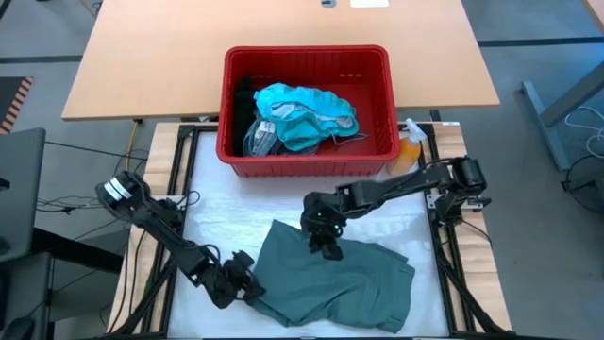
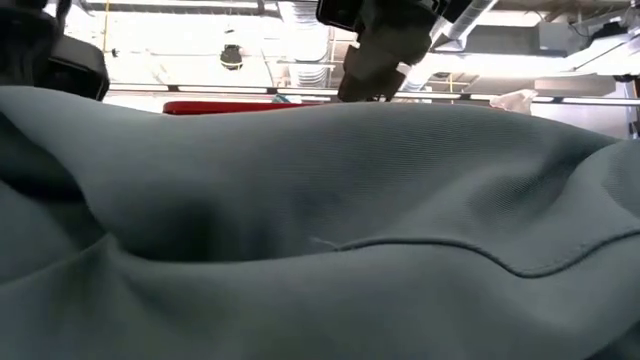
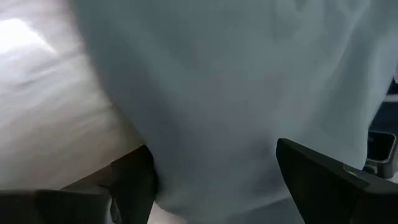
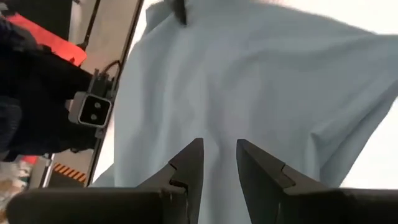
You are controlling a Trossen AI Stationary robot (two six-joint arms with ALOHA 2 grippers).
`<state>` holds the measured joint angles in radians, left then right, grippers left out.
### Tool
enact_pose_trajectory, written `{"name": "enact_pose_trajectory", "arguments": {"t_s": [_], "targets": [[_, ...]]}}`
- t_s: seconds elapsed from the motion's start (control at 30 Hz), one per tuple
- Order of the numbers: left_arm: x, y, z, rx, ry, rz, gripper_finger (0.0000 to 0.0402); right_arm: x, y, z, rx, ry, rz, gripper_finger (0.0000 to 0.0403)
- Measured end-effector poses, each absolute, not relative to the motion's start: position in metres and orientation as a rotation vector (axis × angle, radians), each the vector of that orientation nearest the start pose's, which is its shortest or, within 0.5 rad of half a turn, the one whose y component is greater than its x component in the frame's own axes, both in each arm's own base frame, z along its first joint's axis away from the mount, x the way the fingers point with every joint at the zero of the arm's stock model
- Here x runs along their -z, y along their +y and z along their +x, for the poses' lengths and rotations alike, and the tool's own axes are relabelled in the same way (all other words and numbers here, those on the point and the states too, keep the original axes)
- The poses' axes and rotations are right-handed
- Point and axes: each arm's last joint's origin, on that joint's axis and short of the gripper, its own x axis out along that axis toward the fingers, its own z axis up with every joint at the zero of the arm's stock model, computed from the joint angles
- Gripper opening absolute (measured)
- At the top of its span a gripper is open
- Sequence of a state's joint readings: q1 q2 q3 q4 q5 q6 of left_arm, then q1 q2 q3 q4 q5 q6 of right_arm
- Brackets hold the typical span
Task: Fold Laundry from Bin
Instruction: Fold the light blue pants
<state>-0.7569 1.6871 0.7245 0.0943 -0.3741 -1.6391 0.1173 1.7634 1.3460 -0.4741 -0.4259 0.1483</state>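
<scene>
A dull grey-green garment (image 1: pixel 340 283) lies spread and rumpled on the white work surface (image 1: pixel 226 227), toward six o'clock of the table as seen from above. The left gripper (image 1: pixel 247 286) sits at the garment's nine-o'clock edge, its fingers (image 3: pixel 323 180) spread wide with the cloth's edge lying loose between them, not pinched. The right gripper (image 1: pixel 326 246) points down over the garment's twelve-o'clock edge; its fingers (image 4: pixel 186 165) stand narrowly apart above the fabric, with nothing pinched between them. At twelve o'clock of the white surface stands the red bin (image 1: pixel 307 156), resting partly on the wooden table (image 1: pixel 142 66) behind. It holds the remaining laundry: bright teal garments (image 1: pixel 307 111), a blue-grey striped cloth (image 1: pixel 260 140) and a black one (image 1: pixel 245 99). An orange spray bottle (image 1: pixel 408 151) stands just beside the bin at its four-o'clock corner. From table height the grey-green cloth (image 2: pixel 320 230) fills nearly the whole view.
</scene>
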Motion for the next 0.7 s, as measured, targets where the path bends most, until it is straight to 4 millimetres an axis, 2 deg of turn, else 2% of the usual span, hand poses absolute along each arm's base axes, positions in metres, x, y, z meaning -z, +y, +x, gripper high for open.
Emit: {"name": "enact_pose_trajectory", "arguments": {"t_s": [0.27,0.37,0.43,0.53,0.63,0.7], "targets": [[-0.118,-0.2,0.235,-0.28,0.884,-1.055,0.0304,-0.245,0.052,0.374,-0.431,0.926,0.278,0.0124],[-0.115,-0.199,0.236,-0.273,0.911,-1.058,0.0279,-0.245,0.05,0.375,-0.438,0.915,0.252,0.0124],[-0.114,-0.198,0.237,-0.266,0.928,-1.058,0.0241,-0.246,0.05,0.378,-0.459,0.864,0.176,0.0124],[-0.113,-0.196,0.239,-0.256,0.951,-1.055,0.015,-0.246,0.044,0.387,-0.441,0.776,0.09,0.0124],[-0.111,-0.195,0.238,-0.273,0.959,-1.049,0.004,-0.237,0.028,0.402,-0.403,0.756,0.159,0.0124],[-0.111,-0.195,0.238,-0.287,0.947,-1.056,0.0017,-0.219,0.016,0.414,-0.34,0.819,0.261,0.0124]]}}
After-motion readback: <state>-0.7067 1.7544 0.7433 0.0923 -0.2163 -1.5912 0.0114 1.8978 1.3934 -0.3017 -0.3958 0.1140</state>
